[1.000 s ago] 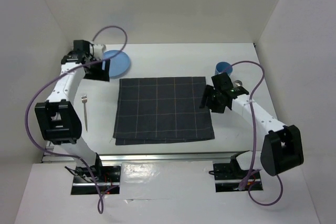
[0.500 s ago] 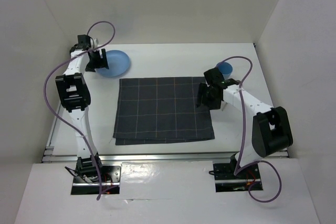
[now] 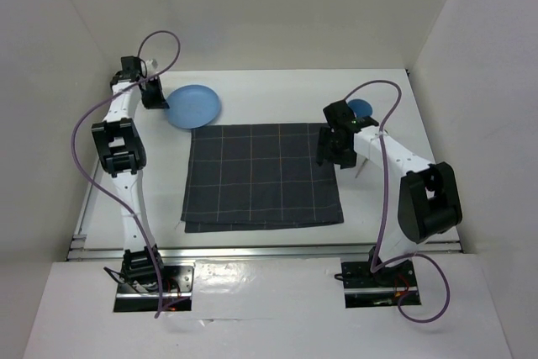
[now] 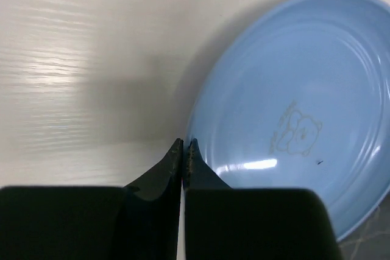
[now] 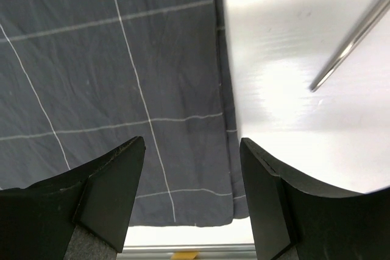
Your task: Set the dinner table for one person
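1. Top external view: over the last half second, the round pale-blue plastic plate (image 3: 194, 107) has slid toward 3 o'clock. Its near rim now lies just at the 11 o'clock corner of the dark grey grid-lined cloth mat (image 3: 261, 176).
2. The left end effector (image 3: 160, 97) stood wide apart a moment ago. The left wrist view now shows it closed, fingers pressed together (image 4: 184, 145), with the tips against the plate's (image 4: 292, 108) 9 o'clock rim. Whether any of the rim is pinched between them cannot be told.
3. The right end effector (image 3: 326, 157) has barely shifted. Its jaws are spread about as wide as before and hold nothing (image 5: 192, 143), hovering over the mat's (image 5: 109, 77) 3 o'clock edge.
4. A faint cartoon bear is printed in the plate's well, with a small line of script beside it that is too small to read.
5. The white dinner tabletop (image 3: 277, 90) is a large plain rectangle that fills the floor of the white-walled enclosure beneath everything else. Its long axis runs from 9 to 3 o'clock, and an aluminium rail (image 3: 252, 250) lies along its 6 o'clock edge.
6. A small blue cup (image 3: 361, 107) sits at 2 o'clock of the mat, partly behind the right arm. A thin metal utensil (image 3: 360, 171) lies on the bare tabletop (image 5: 286, 101) just off the mat's 3 o'clock edge. Only its shaft (image 5: 347, 44) shows in the right wrist view.
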